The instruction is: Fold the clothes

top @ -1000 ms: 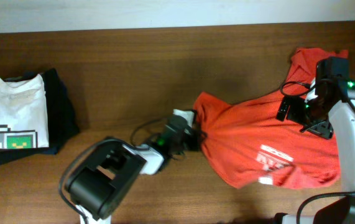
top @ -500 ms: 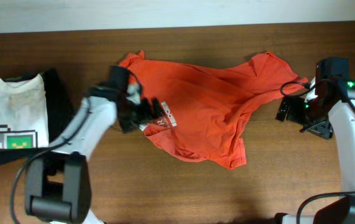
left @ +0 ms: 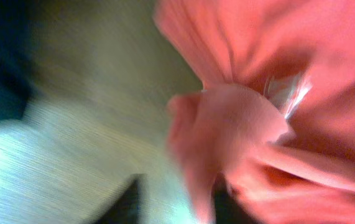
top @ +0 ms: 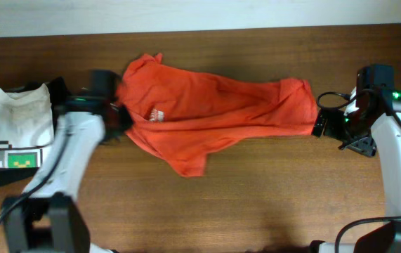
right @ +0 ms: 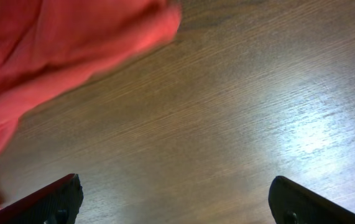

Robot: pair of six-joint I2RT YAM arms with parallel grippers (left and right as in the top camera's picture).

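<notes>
The red-orange t-shirt [top: 214, 105] is seen stretched in a long, rumpled band across the upper middle of the overhead frame. It lies on the counter [top: 256, 204], with a loose flap hanging down toward the centre and a patch of white lettering [top: 159, 114] showing near its left end. The left gripper [top: 119, 118] is placed at that left end, near the white t-shirt [top: 17, 126] and the black garment [top: 63, 95] under it at the far left.

The left wrist view is heavily blurred. A gathered knot of red cloth fills its centre, and the jaws are judged to be opening to release it, though their tips cannot be made out sharply. The right gripper [right: 176, 198] is shown at the bottom of its own view with the jaws spread wide and nothing between them. Only bare wood lies there, and the shirt's edge is found in the upper left of that frame, apart from the fingers.

The step in hand is judged to be the spreading of the shirt, with no fold yet made: the cloth is twisted and bunched, not flat. For the next move, the right end of the shirt would need to be taken by the free jaws. The cloth could then be drawn taut and laid flat, clear of the garments at the left.
</notes>
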